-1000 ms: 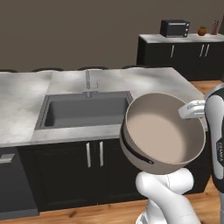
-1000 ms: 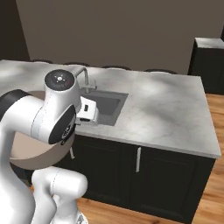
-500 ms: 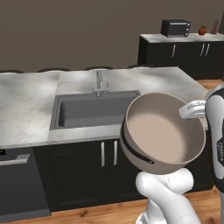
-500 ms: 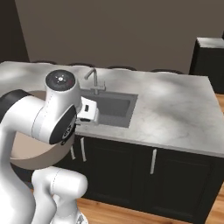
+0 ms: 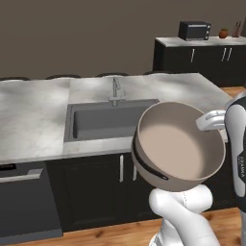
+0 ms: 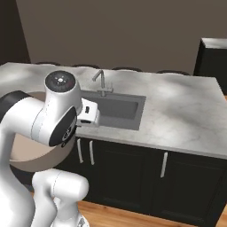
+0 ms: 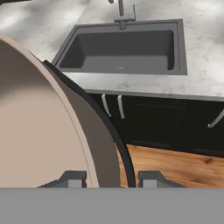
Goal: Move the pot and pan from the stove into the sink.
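The pot (image 5: 178, 145) is wide, deep and beige-tan, and it hangs tilted in the air in front of the counter with its mouth turned toward the left base camera. My gripper (image 7: 109, 180) is shut on its rim away from the dark side handle. The white hand (image 5: 212, 120) sits at the pot's upper right edge. From the right base view the pot (image 6: 27, 156) shows under my arm, behind the hand (image 6: 88, 113). The dark grey sink (image 5: 106, 120) (image 6: 118, 108) (image 7: 127, 50) lies beyond the pot with nothing inside. The pan and the stove are out of view.
A silver faucet (image 5: 115, 91) (image 6: 101, 82) stands behind the basin. The marble counter (image 5: 29, 120) runs to both sides over black cabinets. A dishwasher front (image 5: 24, 204) is at lower left. A back counter carries a microwave (image 5: 194, 30). Wooden floor lies below.
The whole scene has slid to the right in both base views, so the base has driven sideways along the counter. The pot stays held in the same pose.
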